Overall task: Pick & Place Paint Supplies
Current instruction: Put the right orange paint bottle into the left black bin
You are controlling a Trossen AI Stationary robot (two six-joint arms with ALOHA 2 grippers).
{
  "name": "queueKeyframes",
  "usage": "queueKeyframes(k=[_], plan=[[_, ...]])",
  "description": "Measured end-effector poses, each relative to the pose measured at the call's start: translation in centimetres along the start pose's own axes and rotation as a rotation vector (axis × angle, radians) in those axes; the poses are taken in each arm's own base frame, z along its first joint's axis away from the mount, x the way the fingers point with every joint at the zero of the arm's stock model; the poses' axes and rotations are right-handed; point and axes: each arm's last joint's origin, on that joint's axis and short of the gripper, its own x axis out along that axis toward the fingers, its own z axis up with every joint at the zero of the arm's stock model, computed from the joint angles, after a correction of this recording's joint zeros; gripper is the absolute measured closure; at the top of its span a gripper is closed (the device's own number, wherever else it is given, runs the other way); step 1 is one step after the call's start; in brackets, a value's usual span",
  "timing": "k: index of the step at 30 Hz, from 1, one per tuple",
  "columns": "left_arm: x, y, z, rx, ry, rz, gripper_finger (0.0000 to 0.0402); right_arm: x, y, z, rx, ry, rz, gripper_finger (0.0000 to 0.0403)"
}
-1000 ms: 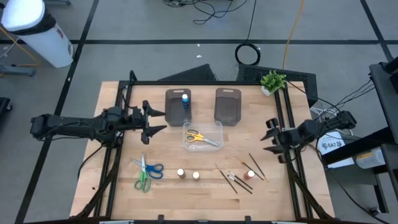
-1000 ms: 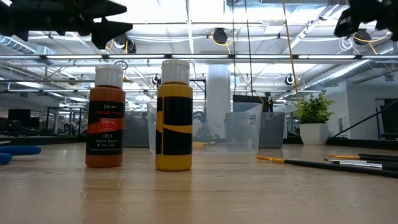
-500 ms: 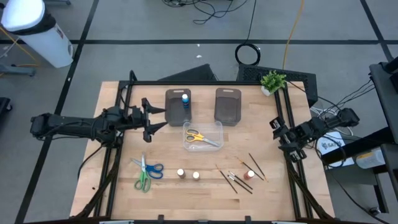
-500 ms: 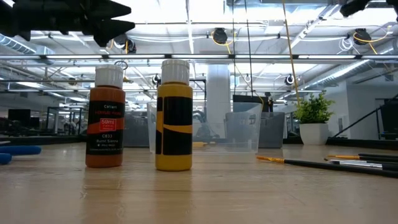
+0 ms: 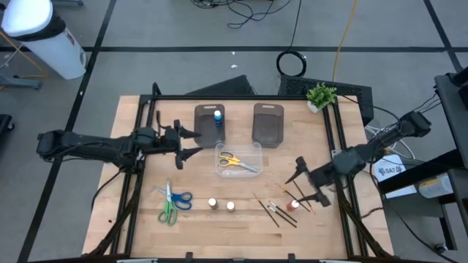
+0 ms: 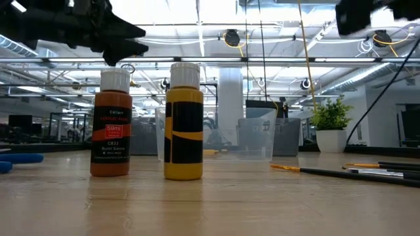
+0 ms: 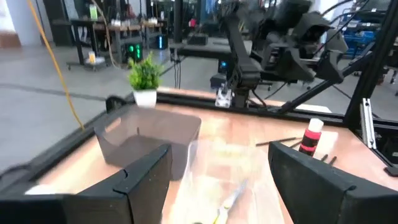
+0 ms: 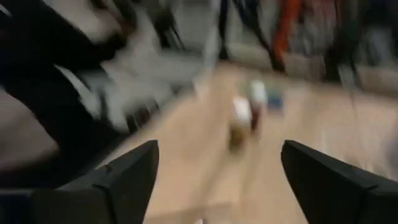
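Note:
My left gripper [image 5: 194, 142] is open and empty, above the table just left of the clear box [image 5: 238, 159], which holds yellow scissors [image 5: 235, 161]. My right gripper [image 5: 295, 184] is open and empty over the thin dark brushes [image 5: 281, 210] and a white-capped red bottle [image 5: 293, 206] at the near right. A white-capped blue bottle [image 5: 217, 115] stands in the left grey tray [image 5: 207, 126]. Two pale-capped bottles [image 5: 213, 204] [image 5: 230, 207] stand near the front edge; the low view shows them brown [image 6: 111, 124] and yellow [image 6: 184, 124]. Green and blue scissors [image 5: 172, 201] lie at the near left.
A second grey tray [image 5: 268, 123] stands right of the first. A small potted plant [image 5: 320, 95] stands at the far right corner. Black frame rails [image 5: 140, 124] run along the table's left, right and far edges.
My right gripper has swung from the table's right edge toward the left and near side, turning as it went, and now hangs over the brushes. My left gripper has moved a little toward the clear box. Nothing on the table has moved.

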Motion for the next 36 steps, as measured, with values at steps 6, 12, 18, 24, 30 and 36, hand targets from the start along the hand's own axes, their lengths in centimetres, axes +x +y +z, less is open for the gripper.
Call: queueKeyframes(k=[6,12,18,24,30,36], plan=[[1.0,0.0,-0.9,-0.056,0.05,0.005,0.0128,-0.1,0.3,-2.5,0.194,0.399,-0.121,0.0075],[1.7,0.0,-1.5,-0.061,0.064,0.007,0.0128,-1.0,1.0,-6.4,0.459,0.619,-0.146,0.0084],[2.1,0.0,-1.8,-0.06,0.075,0.008,0.0128,-0.9,2.3,-10.6,0.621,0.577,-0.078,0.0088],[2.2,0.0,-2.1,-0.06,0.092,0.01,0.0128,-0.6,3.1,-11.8,0.539,0.47,-0.128,0.0108],[2.2,0.0,-2.1,-0.079,0.092,0.011,0.0128,0.4,4.1,-11.4,0.439,0.364,-0.095,0.0118],[2.2,0.0,-2.1,-0.086,0.092,0.012,0.0128,1.6,4.8,-11.4,0.366,0.309,-0.043,0.0118]])
